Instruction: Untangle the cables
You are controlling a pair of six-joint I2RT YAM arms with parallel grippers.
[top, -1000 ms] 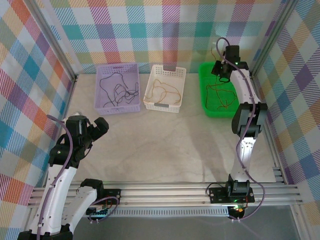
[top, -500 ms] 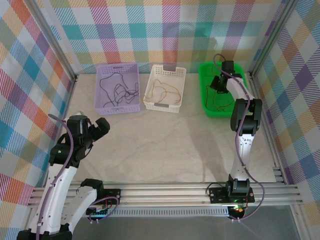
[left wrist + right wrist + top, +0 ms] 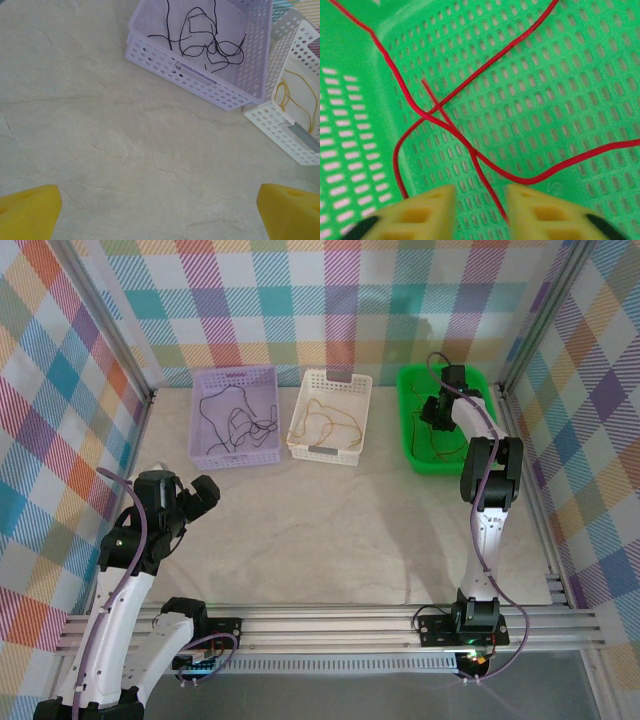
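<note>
Cable (image 3: 431,116) thin, red, looped over perforated green basket (image 3: 560,100) | right gripper (image 3: 480,200) narrowly parted, empty | left gripper (image 3: 160,210) wide, empty

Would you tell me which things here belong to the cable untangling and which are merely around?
Job: red cables, orange-yellow cables, black cables; green basket, white basket, purple basket; left end effector, right end effector.
Just around: table, aluminium frame, plaid walls.
</note>
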